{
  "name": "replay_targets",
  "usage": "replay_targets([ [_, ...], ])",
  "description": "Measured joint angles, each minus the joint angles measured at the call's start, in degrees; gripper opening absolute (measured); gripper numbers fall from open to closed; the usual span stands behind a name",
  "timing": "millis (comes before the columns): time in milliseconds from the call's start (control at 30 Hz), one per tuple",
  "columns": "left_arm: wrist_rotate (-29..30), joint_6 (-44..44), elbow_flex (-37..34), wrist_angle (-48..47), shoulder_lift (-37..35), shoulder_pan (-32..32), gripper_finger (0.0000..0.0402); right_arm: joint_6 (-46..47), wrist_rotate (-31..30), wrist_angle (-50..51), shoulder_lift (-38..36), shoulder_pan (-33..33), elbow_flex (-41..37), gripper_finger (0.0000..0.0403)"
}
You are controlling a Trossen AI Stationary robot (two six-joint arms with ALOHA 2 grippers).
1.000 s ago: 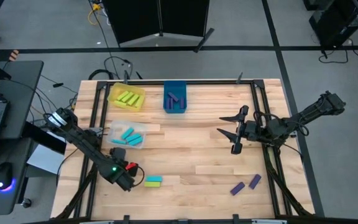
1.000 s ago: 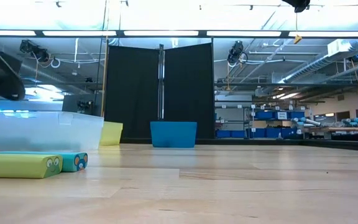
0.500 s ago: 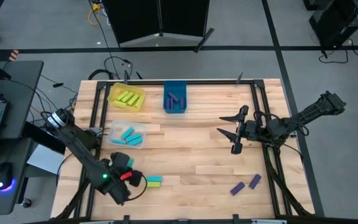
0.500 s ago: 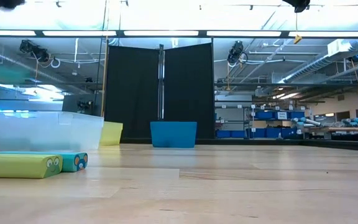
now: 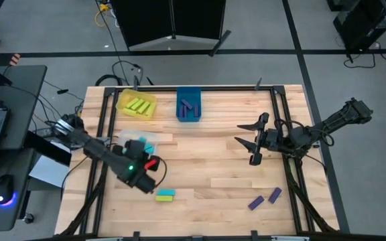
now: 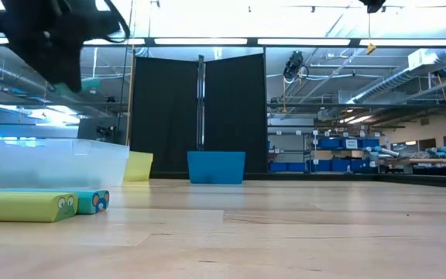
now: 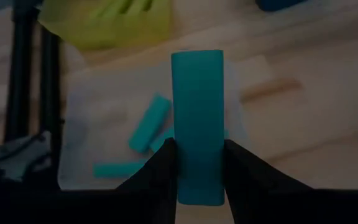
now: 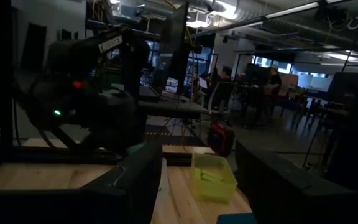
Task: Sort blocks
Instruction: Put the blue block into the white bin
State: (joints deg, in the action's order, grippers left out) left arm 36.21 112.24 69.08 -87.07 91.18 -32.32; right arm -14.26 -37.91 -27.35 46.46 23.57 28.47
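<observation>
The left gripper (image 7: pixel 196 163) was clamped on a teal block (image 7: pixel 197 124), carrying it in the air over the near edge of the clear bin (image 5: pixel 127 138), which already held several teal blocks. In my judgement the main risk lay here: the fingers pinched only the block's lower end, so a jolt could tip it free, and a release made short of the bin would land it on the table (image 5: pixel 213 161) or on the rim. Behind the clear bin sat the yellow bin (image 5: pixel 120 99) with lime blocks, and beside that the blue bin (image 5: pixel 189 119) with purple ones; a drift toward either would mis-sort the piece. Nearer the front edge a lime block (image 5: pixel 164 198) and a teal one lay touching side by side, so a later pick could drag both. Farther right, two purple blocks (image 5: pixel 265 199) waited near the front corner. The right gripper (image 5: pixel 244 142) hung over the table's right half with its fingers spread, holding nothing, well apart from the work.
</observation>
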Motion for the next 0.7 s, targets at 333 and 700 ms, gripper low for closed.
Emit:
replay_targets([
  [333,-0.8,-8.5,-5.4,1.4,0.0,8.7,0.0107,0.6,0.0,-0.1,0.0,0.0,0.0,0.0215],
  [700,0.4,-13.0,-6.0,3.4,-0.4,11.4,0.0151,0.8,0.0,-0.4,0.0,0.0,0.0,0.0215],
])
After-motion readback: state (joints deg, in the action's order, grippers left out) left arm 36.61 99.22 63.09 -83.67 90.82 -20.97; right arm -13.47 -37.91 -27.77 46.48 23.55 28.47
